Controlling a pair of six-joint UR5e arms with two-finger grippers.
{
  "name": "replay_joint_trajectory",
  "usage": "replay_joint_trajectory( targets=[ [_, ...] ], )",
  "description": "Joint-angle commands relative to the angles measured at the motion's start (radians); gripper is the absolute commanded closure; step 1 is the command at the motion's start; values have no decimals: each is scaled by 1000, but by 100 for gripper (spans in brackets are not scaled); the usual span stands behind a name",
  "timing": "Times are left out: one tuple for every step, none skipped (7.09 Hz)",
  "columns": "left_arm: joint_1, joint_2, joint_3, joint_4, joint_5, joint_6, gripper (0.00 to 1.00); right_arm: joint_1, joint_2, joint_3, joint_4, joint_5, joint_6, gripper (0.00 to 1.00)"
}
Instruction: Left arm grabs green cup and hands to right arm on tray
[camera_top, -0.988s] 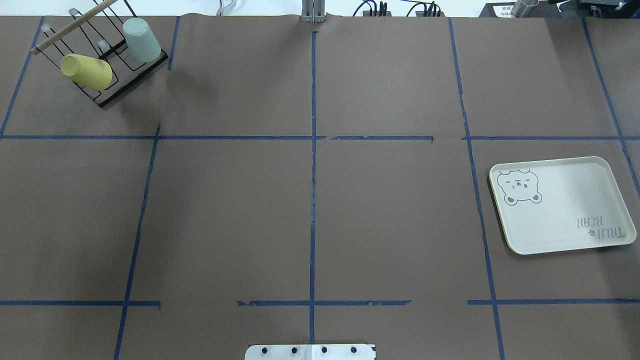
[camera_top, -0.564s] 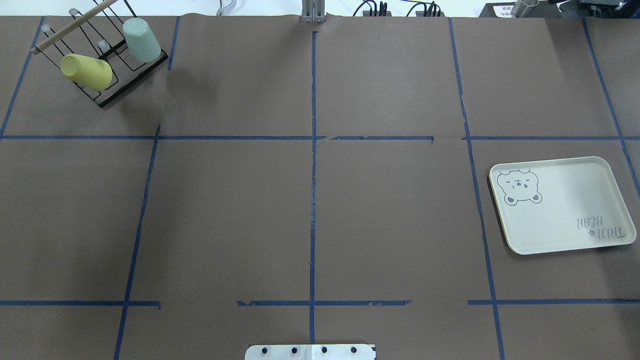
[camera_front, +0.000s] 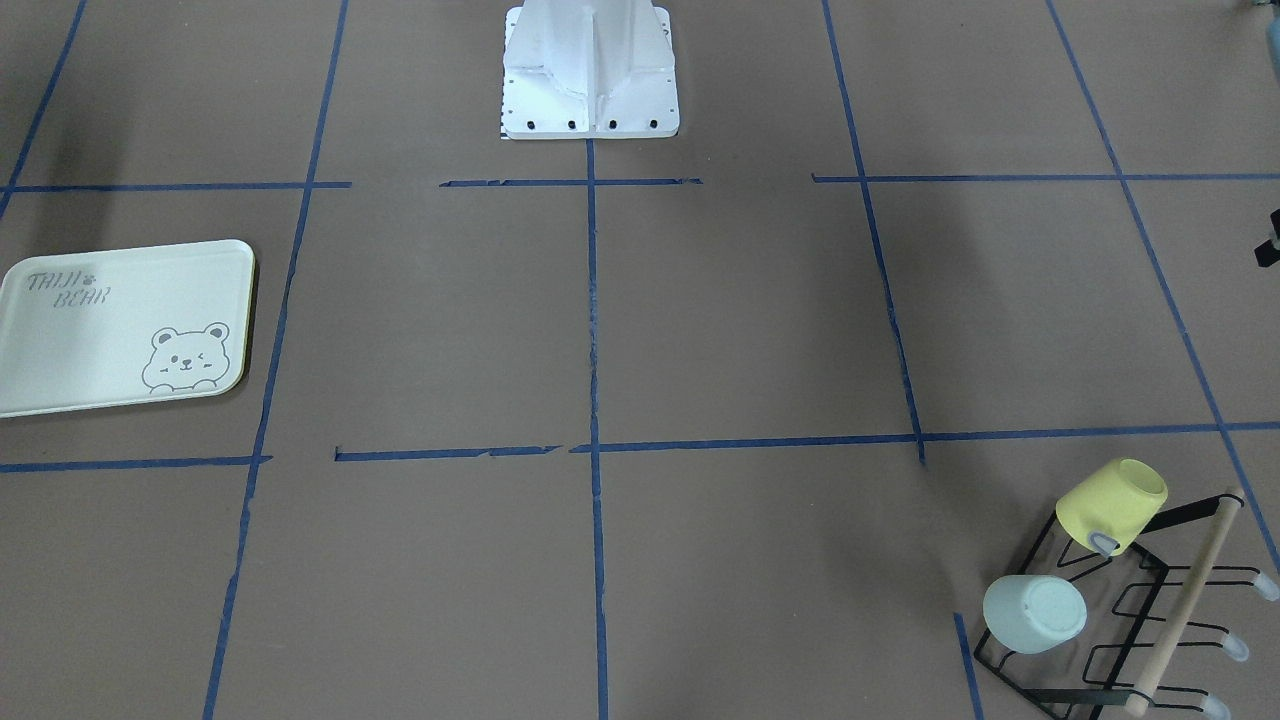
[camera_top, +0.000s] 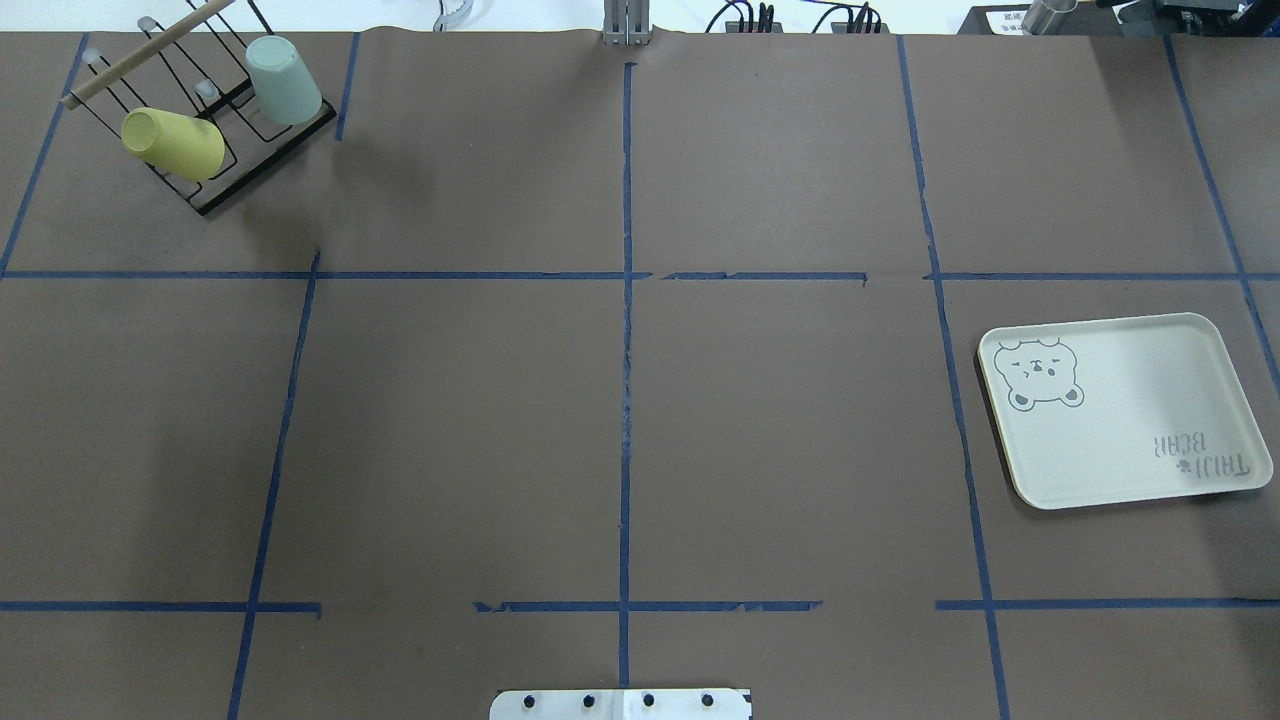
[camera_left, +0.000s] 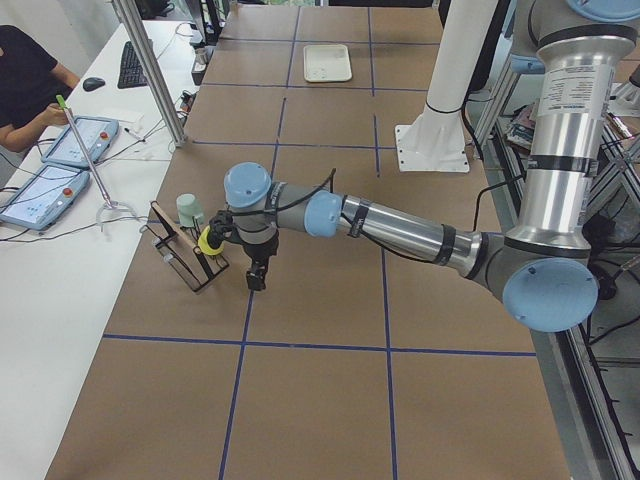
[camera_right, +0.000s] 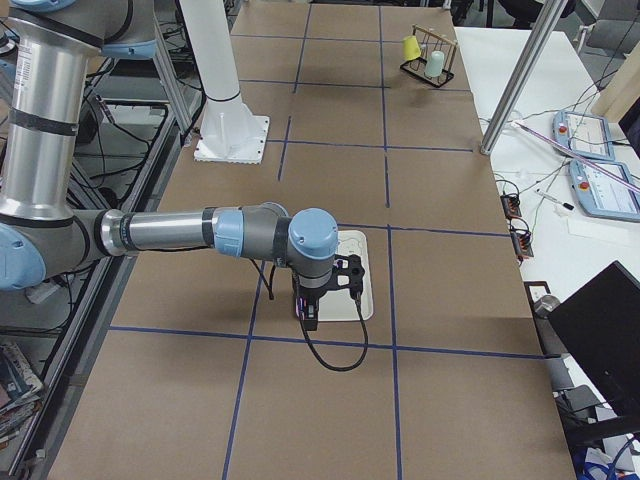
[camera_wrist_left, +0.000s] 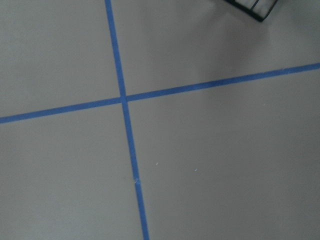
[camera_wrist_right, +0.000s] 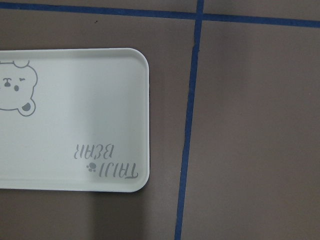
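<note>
The green cup (camera_top: 283, 80) sits tilted on a black wire rack (camera_top: 262, 152) at the table's far left corner; it also shows in the front view (camera_front: 1033, 613). The tray (camera_top: 1130, 370) lies flat and empty on the right side. The left gripper (camera_left: 257, 280) hangs over the table a short way from the rack, apart from the cup; it is open. The right gripper (camera_right: 310, 318) hovers over the tray's near end (camera_right: 365, 290); it is open too. The right wrist view looks down on the tray (camera_wrist_right: 75, 110).
A yellow cup (camera_top: 173, 143) sits tilted on the same rack beside the green one. A wooden rod (camera_top: 140, 55) runs across the rack's top. The rack's corner shows in the left wrist view (camera_wrist_left: 250, 7). Blue tape lines cross the brown table. The robot's white base (camera_front: 590, 70) stands at mid-table.
</note>
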Motion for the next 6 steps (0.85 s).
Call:
replay_joint_trajectory(
  targets=[
    [65, -291, 206, 0, 7, -161, 0, 0, -10, -11, 77, -5, -5, 0],
    [100, -381, 282, 0, 51, -217, 0, -6, -10, -13, 79, -2, -5, 0],
    [137, -441, 342, -15, 74, -250, 0, -14, -10, -13, 78, -2, -2, 0],
    [178, -546, 444, -25, 88, -347, 0, -19, -10, -15, 78, -4, -3, 0],
    [209, -625, 529, -47, 172, -375, 0, -20, -10, -15, 78, -2, -3, 0],
    [214, -692, 653, -152, 197, -407, 0, -20, -10, -15, 78, 0, -3, 0]
  ],
)
